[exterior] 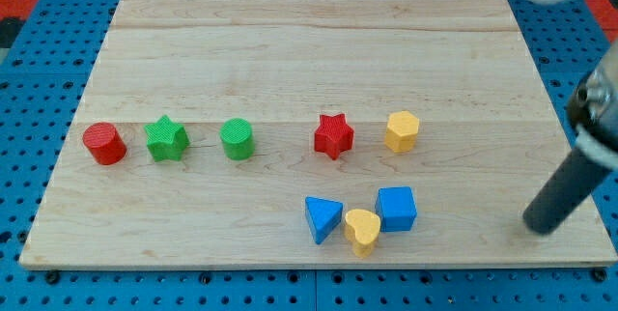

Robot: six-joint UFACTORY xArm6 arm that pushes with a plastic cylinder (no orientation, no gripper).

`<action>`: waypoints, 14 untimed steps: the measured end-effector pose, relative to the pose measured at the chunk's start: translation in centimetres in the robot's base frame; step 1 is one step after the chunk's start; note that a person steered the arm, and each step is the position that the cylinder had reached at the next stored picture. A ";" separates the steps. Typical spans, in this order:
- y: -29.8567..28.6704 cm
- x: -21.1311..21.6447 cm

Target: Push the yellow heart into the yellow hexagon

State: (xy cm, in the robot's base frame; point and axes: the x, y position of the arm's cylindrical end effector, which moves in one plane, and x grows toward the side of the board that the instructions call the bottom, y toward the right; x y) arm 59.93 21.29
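- Yellow heart lies near the board's bottom edge, wedged between a blue triangle and a blue cube, touching both.
- My tip rests on the board well to the heart's right, a bare rod touching no block.
- Yellow hexagon sits above the heart, apart from it, just right of a red star.
- Further left in that row: green cylinder, green star, red cylinder.
- Wooden board lies on a blue perforated table.
- No writing can be read.

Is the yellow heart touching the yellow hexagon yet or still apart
Apart. The yellow heart sits low between the blue triangle and blue cube; the yellow hexagon is above.
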 end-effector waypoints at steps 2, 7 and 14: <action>-11.2 2.0; -14.0 -1.1; -15.8 -10.2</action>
State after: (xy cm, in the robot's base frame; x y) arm 49.76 5.47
